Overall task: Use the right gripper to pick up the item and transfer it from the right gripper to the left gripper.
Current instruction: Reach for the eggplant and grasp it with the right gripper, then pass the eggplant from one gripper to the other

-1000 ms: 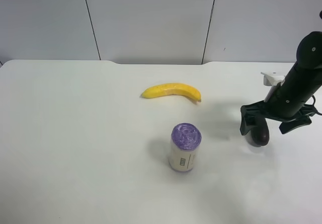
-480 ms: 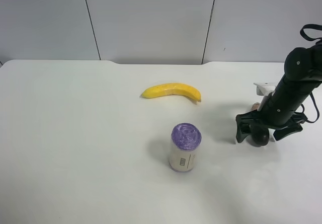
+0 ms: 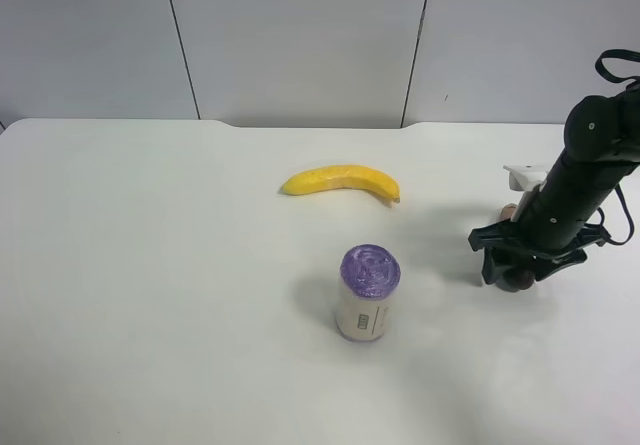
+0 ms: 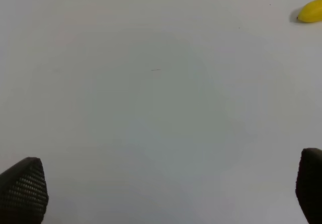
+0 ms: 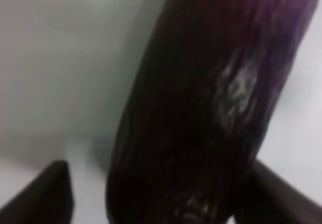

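Here, on the white surface (image 3: 150, 265), the toy eggplant (image 5: 201, 108) is straddled by the right claw (image 3: 515, 268).
The eggplant is seen near the exterior high view's right edge. Whether the right claw is clenched on it cannot be told, since a strip of surface shows beside one finger. The left claw (image 4: 167, 186) is spread wide. The purple-lidded cylinder (image 3: 367, 293) and the banana (image 3: 342, 180) are seen well apart from the eggplant.
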Robot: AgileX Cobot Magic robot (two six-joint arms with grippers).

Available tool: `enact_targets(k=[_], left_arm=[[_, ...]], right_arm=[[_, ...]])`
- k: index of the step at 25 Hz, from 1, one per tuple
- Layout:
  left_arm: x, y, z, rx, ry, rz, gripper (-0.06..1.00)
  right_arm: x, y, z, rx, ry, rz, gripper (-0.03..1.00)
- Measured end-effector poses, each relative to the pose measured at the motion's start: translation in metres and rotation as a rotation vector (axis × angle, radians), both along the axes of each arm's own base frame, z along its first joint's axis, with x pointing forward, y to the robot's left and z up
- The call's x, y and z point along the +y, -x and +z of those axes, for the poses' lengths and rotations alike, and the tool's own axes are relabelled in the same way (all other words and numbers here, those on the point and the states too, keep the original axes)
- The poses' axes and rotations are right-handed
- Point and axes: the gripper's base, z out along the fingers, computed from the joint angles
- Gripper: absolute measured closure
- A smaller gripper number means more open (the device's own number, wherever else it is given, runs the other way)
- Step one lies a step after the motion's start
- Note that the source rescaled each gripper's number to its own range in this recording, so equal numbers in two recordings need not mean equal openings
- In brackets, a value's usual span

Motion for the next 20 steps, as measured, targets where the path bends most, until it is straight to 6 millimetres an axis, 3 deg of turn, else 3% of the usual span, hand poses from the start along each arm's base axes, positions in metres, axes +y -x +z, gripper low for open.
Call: enact_targets(k=[5,15,20], left_arm=[[0.000,0.000,0.000,0.000,0.000,0.000,-0.05],[0.000,0.000,0.000,0.000,0.000,0.000,-0.05],[0.000,0.000,0.000,0.000,0.000,0.000,-0.05]], right_arm=[[0.000,0.000,0.000,0.000,0.000,0.000,0.96],[0.000,0.001,0.001,0.011,0.000,0.000,0.96],[0.000,0.008,0.017,0.029,-0.002,0.003,0.96]])
